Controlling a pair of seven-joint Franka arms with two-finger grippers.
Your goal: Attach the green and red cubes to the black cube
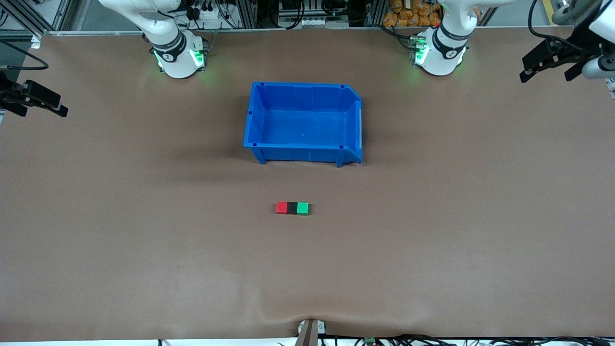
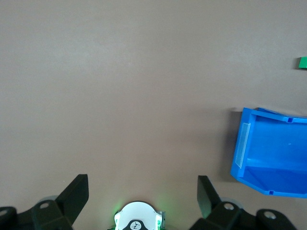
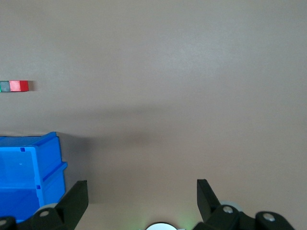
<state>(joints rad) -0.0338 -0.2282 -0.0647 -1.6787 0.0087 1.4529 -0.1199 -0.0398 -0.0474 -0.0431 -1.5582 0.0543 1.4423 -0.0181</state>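
Both grippers hang empty with their black fingers spread wide: the left gripper (image 1: pixel 552 67) is up over the left arm's end of the brown table (image 1: pixel 144 240), and the right gripper (image 1: pixel 36 101) is up over the right arm's end, each arm waiting well apart from the cubes. On the table, three tiny matte cubes sit in one straight row, faces touching: the bright red cube (image 1: pixel 281 207) toward the right arm's end, the black cube (image 1: pixel 292 207) in the middle, and the bright green cube (image 1: pixel 302 208) toward the left arm's end. A large open blue plastic bin (image 1: pixel 253 120) stands upright farther from the front camera than the row, near it but not touching. Its inside holds nothing visible. The left wrist view catches only the green cube at its edge.
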